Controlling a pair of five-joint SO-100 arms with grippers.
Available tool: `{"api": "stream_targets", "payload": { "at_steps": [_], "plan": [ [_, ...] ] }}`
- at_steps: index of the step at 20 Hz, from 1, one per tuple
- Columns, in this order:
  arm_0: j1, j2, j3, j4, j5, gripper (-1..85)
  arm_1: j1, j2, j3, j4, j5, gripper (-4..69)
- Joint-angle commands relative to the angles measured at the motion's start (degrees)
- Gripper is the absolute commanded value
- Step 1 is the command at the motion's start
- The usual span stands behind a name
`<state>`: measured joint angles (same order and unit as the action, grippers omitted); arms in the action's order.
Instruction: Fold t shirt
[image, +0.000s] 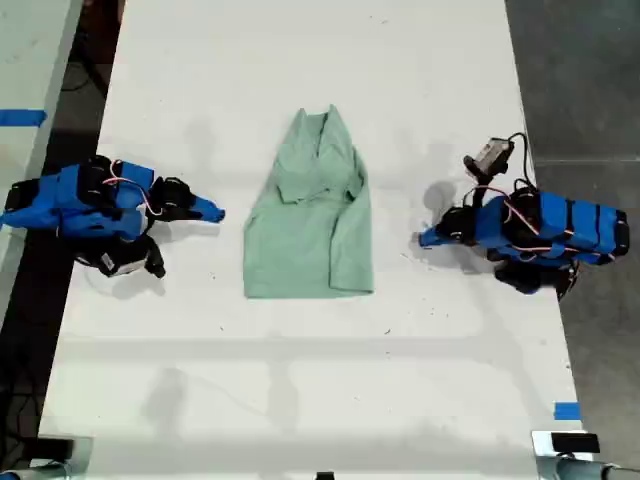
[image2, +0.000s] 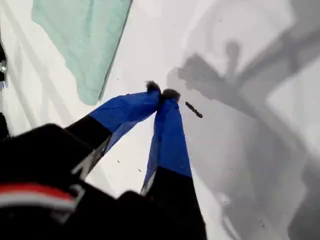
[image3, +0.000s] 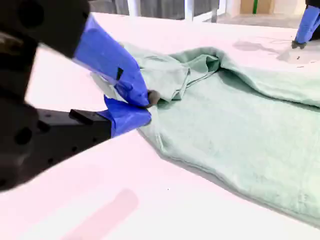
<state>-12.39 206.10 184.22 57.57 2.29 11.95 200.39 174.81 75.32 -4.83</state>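
The pale mint-green t shirt (image: 310, 225) lies flat in the middle of the white table, neck toward the far edge, both sleeves folded in over the body. My first gripper (image: 425, 238) rests on the table at the exterior view's right, shut and empty, a short gap from the shirt. Its wrist view shows the blue fingertips (image2: 161, 92) touching, with a hem corner of the t shirt (image2: 85, 40) beyond. My second gripper (image: 217, 213) sits at the exterior view's left, shut (image3: 149, 102), just short of the t shirt (image3: 235, 130).
The white table (image: 300, 380) runs toward the near edge. Blue tape marks (image: 567, 410) sit near its corner at the exterior view's right. A small dark fleck (image2: 194, 110) lies by my first gripper. Dark floor (image: 590, 100) borders the table.
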Motion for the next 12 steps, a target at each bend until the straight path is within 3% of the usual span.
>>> {"api": "stream_targets", "payload": {
  "at_steps": [1,12],
  "plan": [
    [-0.7,0.3,-0.3,1.4,-1.3,0.1,-0.1,0.8,2.9,0.9,1.1,1.5],
    [1.8,0.3,-1.6,1.0,-5.3,0.0,0.0,0.8,2.9,0.9,1.1,1.5]
  ]
}}
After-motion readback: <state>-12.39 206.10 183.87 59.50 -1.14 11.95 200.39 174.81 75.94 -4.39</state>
